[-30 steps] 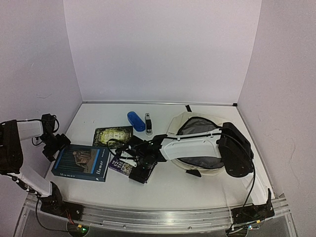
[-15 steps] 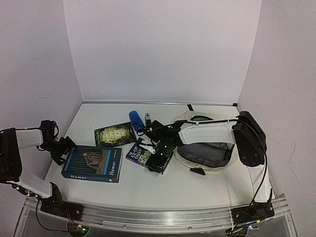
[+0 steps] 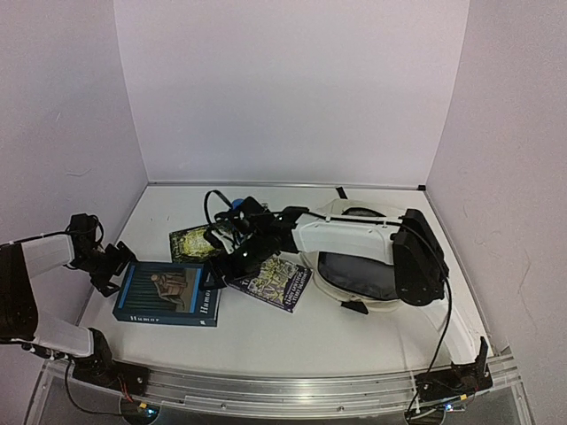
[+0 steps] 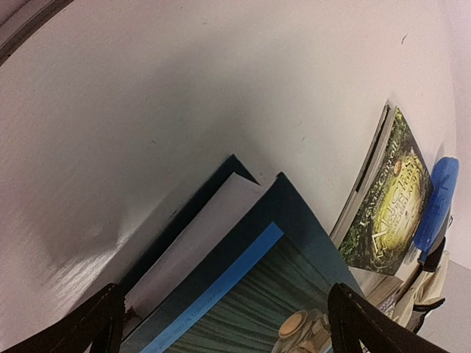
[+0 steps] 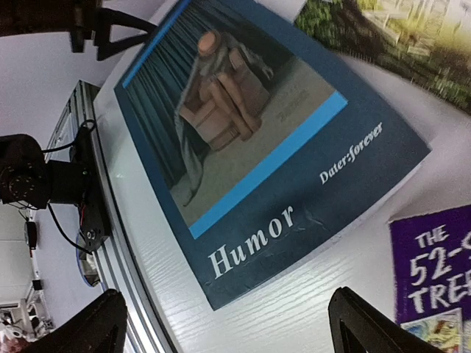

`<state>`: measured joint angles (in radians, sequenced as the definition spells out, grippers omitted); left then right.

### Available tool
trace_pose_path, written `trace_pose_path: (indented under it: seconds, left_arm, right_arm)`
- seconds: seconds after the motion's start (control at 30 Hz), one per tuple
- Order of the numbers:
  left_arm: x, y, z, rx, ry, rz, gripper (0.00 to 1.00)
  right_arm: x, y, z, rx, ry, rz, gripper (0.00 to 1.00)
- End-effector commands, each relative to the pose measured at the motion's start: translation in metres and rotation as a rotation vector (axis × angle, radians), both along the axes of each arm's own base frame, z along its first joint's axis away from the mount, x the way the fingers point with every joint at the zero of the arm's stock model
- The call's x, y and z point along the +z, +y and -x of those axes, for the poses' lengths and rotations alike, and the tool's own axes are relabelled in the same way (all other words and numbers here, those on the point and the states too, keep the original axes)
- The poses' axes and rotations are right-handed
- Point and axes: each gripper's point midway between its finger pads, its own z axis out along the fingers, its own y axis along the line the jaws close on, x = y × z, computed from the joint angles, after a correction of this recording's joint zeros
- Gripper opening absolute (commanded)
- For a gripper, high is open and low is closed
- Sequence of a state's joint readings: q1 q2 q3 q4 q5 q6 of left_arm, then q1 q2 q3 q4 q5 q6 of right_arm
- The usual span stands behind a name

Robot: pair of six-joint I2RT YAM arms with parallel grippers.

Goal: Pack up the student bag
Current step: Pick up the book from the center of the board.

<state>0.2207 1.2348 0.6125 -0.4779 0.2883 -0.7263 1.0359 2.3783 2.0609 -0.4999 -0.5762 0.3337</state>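
The student bag (image 3: pixel 376 306), cream-beige with a dark open lining, lies at the right, partly under my right arm. A blue book titled "Humor" (image 3: pixel 168 294) lies flat at the front left. My left gripper (image 3: pixel 111 268) is open at the book's left edge; in the left wrist view the book's corner (image 4: pixel 250 250) sits between the open jaws (image 4: pixel 224 294). My right gripper (image 3: pixel 223 266) is open and empty above the book's right end. The right wrist view (image 5: pixel 221 294) shows the book's cover (image 5: pixel 257 147) just below it.
A purple book (image 3: pixel 276 283) lies between the blue book and the bag, and shows in the right wrist view (image 5: pixel 434 272). A green book (image 3: pixel 199 241) lies behind the blue one. A blue case (image 4: pixel 438 198) lies further back. The metal rail (image 3: pixel 266 385) runs along the near edge.
My right gripper dragged the purple book right toward the bag, left it there and swung left over the blue book. The blue book slid slightly right with my left gripper.
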Motion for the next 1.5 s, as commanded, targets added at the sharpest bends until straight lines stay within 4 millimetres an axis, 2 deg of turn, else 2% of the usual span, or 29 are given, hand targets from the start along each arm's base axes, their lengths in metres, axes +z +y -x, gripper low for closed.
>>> trace_pose_path:
  seconds: [0.0,0.17,0.3,0.4,0.53,0.63,0.77,0.93,1.1,1.3,1.47]
  left_arm:
    - [0.003,0.003,0.007,0.018,0.009,-0.028,0.98]
    - [0.002,0.005,0.007,0.022,0.007,-0.033,0.98]
    - [0.002,0.005,0.007,0.022,0.007,-0.039,0.99]
    - [0.005,0.006,0.006,0.027,0.0,-0.039,0.99]
    - [0.007,0.005,0.005,0.027,-0.008,-0.034,0.99]
    - [0.008,0.005,0.005,0.026,-0.01,-0.033,0.99]
    - [0.008,0.005,0.005,0.026,-0.011,-0.032,0.99]
    - [0.006,0.004,0.004,0.028,-0.014,-0.027,0.98]
    - [0.006,0.004,0.003,0.025,-0.016,-0.029,0.98]
    - [0.017,0.005,-0.003,0.008,-0.043,-0.039,0.99]
    - [0.04,0.007,-0.011,-0.008,-0.092,-0.059,1.0]
  right_arm:
    - [-0.026,0.014,0.001,-0.122,0.161,0.002,0.94]
    - [-0.043,0.016,0.001,-0.186,0.205,0.018,0.87]
    - [-0.053,0.029,0.009,-0.175,0.277,-0.02,0.72]
    - [-0.062,0.037,0.013,-0.174,0.342,-0.032,0.66]
    - [-0.061,0.04,0.012,-0.183,0.374,-0.047,0.56]
    - [-0.059,0.037,0.005,-0.212,0.393,-0.051,0.55]
    - [-0.068,0.033,-0.002,-0.266,0.446,-0.05,0.55]
    - [-0.066,0.042,0.001,-0.241,0.491,-0.092,0.4]
    - [-0.049,0.046,-0.002,-0.222,0.483,-0.129,0.21]
    - [-0.004,0.036,-0.015,-0.219,0.442,-0.19,0.0]
    - [0.038,0.02,-0.029,-0.225,0.406,-0.247,0.0]
